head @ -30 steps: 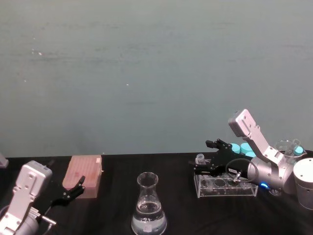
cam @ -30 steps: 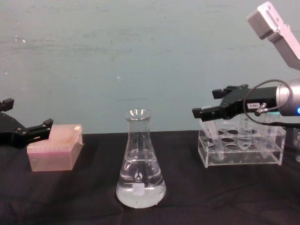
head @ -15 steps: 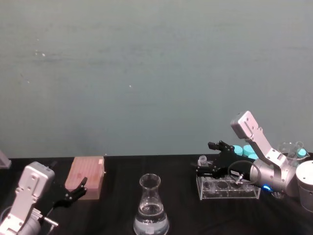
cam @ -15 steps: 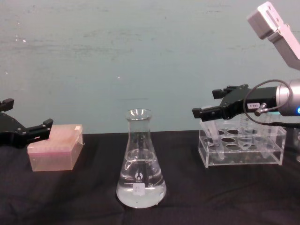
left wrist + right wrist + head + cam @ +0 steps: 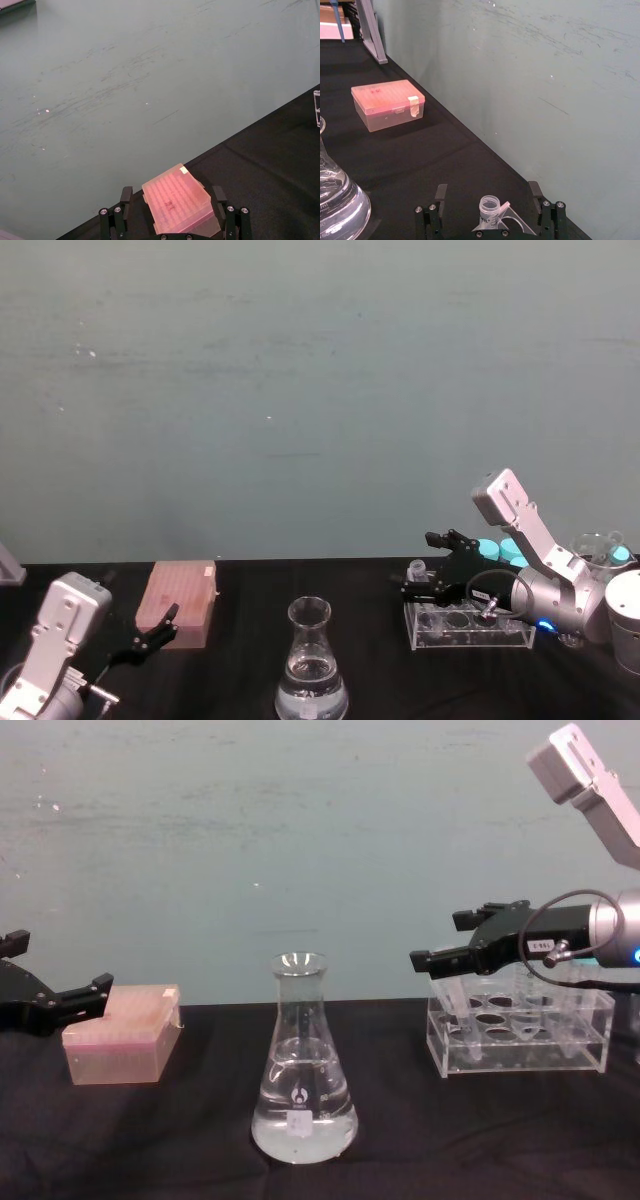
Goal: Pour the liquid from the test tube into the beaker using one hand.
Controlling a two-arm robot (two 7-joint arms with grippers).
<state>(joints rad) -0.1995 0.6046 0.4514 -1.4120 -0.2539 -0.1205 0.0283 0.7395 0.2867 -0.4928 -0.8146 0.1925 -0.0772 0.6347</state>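
The right hand (image 5: 440,960) is staying open around the test tube (image 5: 489,206), which is standing in the rack (image 5: 520,1040) beside the beaker (image 5: 303,1065); nothing has changed, so the grasp is not yet made.

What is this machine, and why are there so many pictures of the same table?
It is a robot with two arms, and each arm ends in a gripper with two black jaws. It carries four cameras: one on its head looking down, one on its chest looking across the table, and one on each wrist. That is why you get four pictures of one moment.

On the black table stands a glass beaker shaped like a cone, with clear liquid in the bottom. To the robot's left is a pink box. To its right is a clear rack for tubes.

The right gripper has its jaws open on either side of a small test tube standing in the rack. It is not squeezing it yet. The left gripper waits by the pink box, jaws open, holding nothing.
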